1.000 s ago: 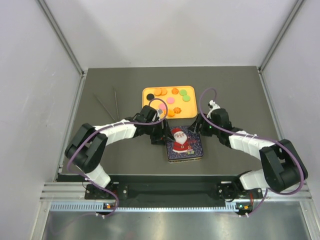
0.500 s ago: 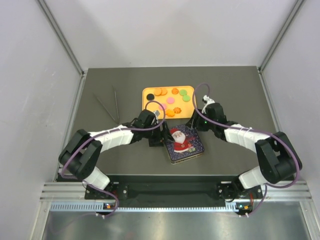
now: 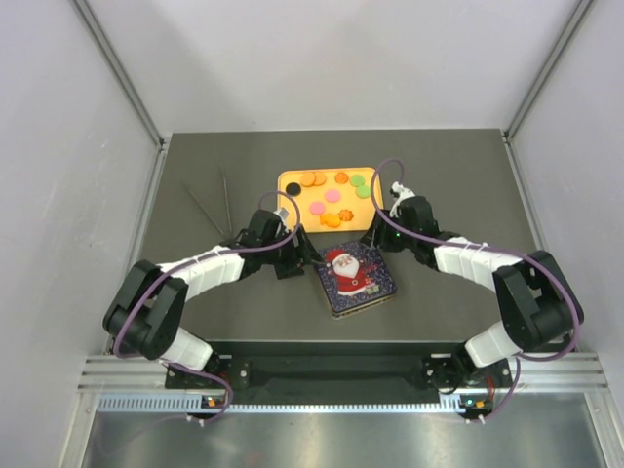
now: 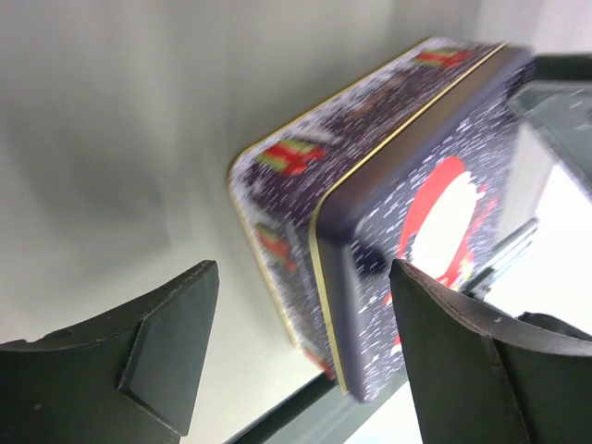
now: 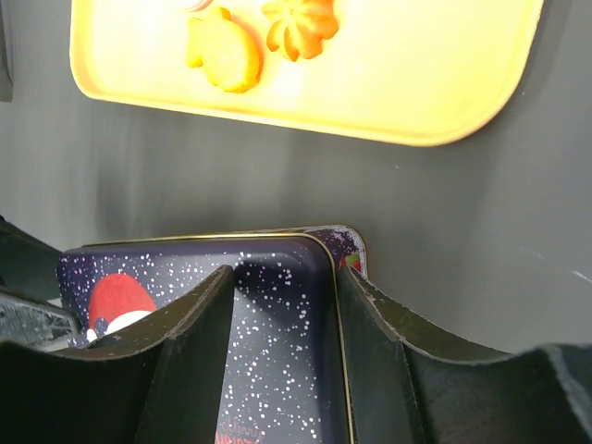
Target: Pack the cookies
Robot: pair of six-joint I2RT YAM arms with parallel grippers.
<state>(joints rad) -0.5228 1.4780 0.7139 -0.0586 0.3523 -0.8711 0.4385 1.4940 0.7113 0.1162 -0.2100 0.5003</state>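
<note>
**A:** Where are the cookies?

**B:** On a yellow tray (image 3: 289, 178) near the middle of the far edge of the bench (image 3: 458, 195). The cookies (image 3: 331, 195) lie loose in it, mostly orange, with a few pink and green and one black.

**A:** And something to pack them in?

**B:** A Santa-printed tin (image 3: 356, 278) sits just on the near side of the tray, turned slightly askew, with its lid on. What it holds cannot be seen.

**A:** The grippers?

**B:** The left gripper (image 4: 296, 287) is low at the tin's left side, spread wide and empty, with a corner of the tin facing into the gap. The right gripper (image 5: 282, 277) holds the tin's far right corner between its partly spread fingers.

**A:** What does the next move turn on?

**B:** Probably getting the lid off. The cookies lie toward the far edge from both grippers, and the right one is nearer the tray.
</note>
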